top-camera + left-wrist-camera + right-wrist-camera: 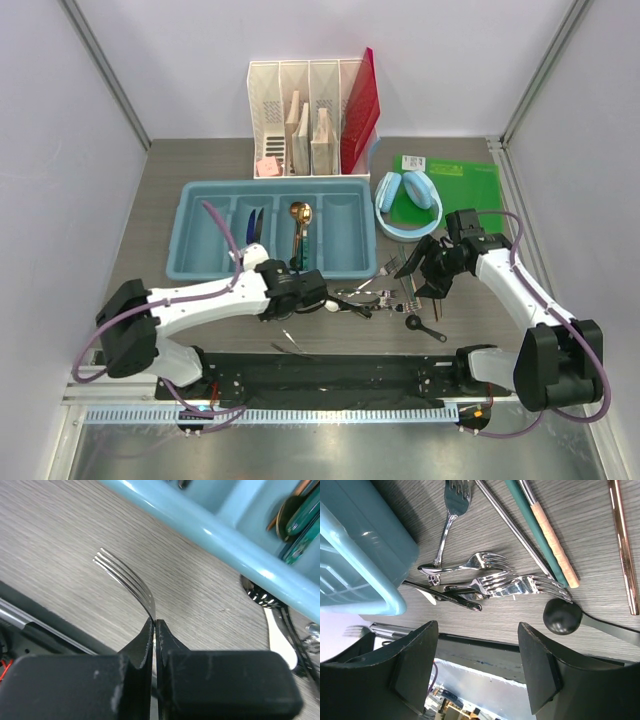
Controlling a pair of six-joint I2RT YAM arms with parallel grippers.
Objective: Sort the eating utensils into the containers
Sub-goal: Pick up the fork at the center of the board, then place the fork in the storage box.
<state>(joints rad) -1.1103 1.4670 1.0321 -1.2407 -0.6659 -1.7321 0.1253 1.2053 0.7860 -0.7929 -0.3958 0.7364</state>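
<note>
Few pieces are sorted so far: we find knives point(255, 225) and a gold spoon point(300, 213) in the tray point(190, 268), the left claw point(155, 630) clamped on one fork point(127, 580) beside it, and the right claw point(477, 630) wide over the forks point(510, 585) left on the desk point(160, 200).

Left arm point(195, 300) is stretched low toward centre, with the left gripper point(154, 624) clamped tight on a fork point(127, 577). Right arm point(510, 285) is bent inward. Right gripper point(477, 629) is held wide apart, with nothing gripped.
</note>
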